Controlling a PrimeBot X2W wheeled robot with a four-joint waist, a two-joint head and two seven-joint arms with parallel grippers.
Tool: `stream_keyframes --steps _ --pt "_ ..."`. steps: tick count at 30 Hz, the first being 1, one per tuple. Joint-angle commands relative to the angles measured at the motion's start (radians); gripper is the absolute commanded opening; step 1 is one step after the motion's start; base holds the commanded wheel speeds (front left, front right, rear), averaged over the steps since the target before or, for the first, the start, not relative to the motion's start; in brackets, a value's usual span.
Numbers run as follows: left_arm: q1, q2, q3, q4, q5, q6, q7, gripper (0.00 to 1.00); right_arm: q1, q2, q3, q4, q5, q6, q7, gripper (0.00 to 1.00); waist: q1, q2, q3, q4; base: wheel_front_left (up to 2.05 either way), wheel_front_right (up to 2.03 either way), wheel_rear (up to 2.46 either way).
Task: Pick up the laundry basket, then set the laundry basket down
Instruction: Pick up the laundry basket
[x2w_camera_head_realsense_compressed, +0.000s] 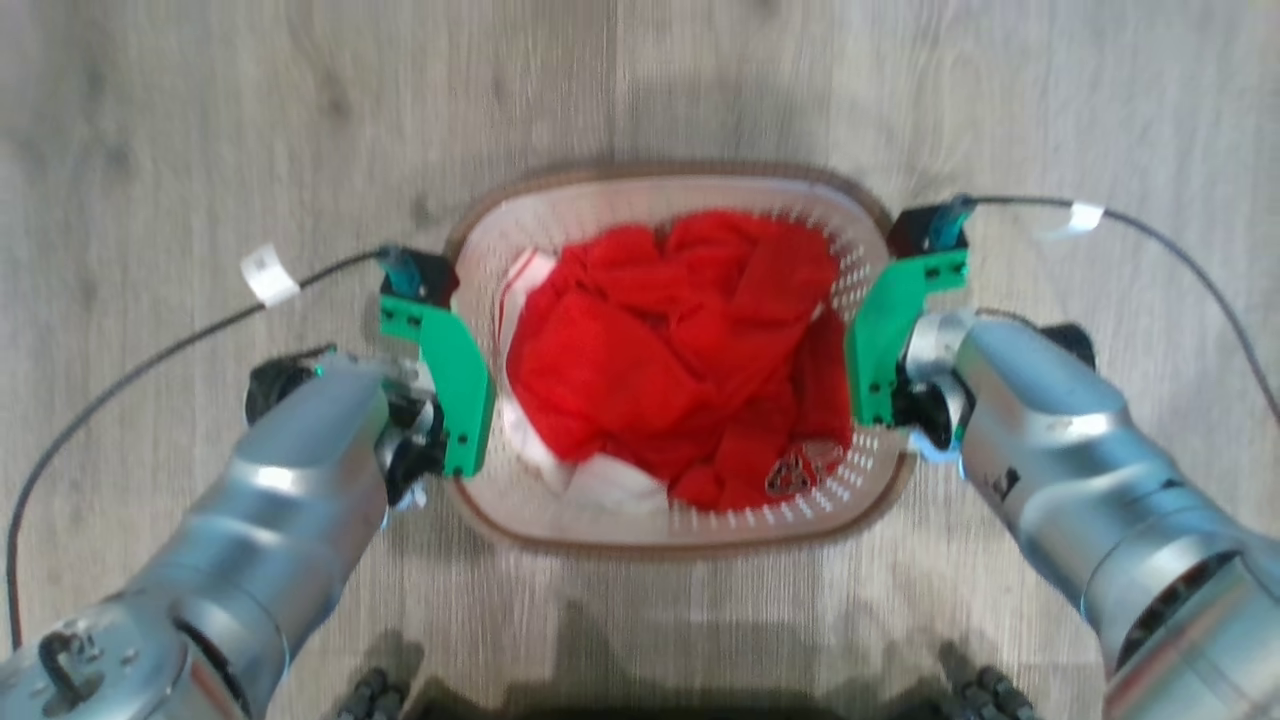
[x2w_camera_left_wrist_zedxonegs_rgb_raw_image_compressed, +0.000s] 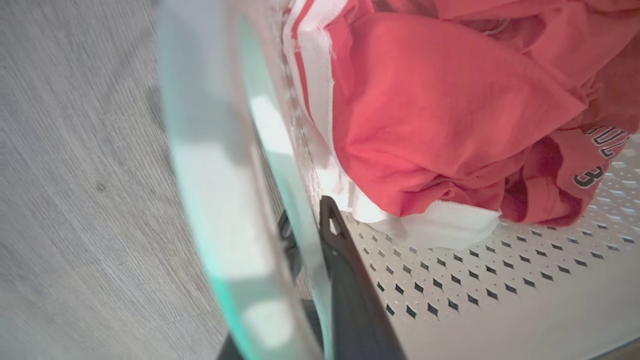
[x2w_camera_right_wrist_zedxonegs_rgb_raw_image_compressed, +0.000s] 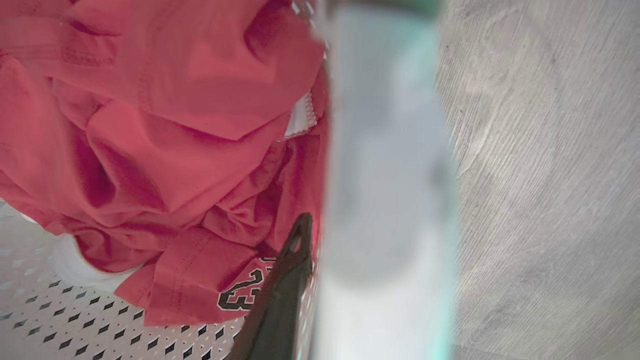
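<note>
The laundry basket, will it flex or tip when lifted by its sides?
The laundry basket probably flexes slightly: thin perforated walls. Likely light, holding only crumpled clothes. Tipping unlikely: left gripper and right gripper hold opposite sides.

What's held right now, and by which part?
The basket, by its side walls: left gripper clamps the left wall, right gripper the right.
</note>
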Motion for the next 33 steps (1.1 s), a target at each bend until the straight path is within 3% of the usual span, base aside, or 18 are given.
stream_keyframes --steps 1,33 --pt "0.022 0.038 -0.017 -0.004 0.006 -0.005 0.012 0.00 0.055 0.011 0.029 -0.023 -0.002 0.007 0.015 0.00 0.0001 0.0000 -0.082 -0.007 0.00 0.00 0.00" --pt "0.278 0.020 -0.045 0.018 -0.045 -0.005 0.186 0.00 0.272 0.011 0.146 -0.069 0.168 0.007 0.201 0.00 0.0001 0.0000 -0.625 0.013 0.00 0.00 0.00"
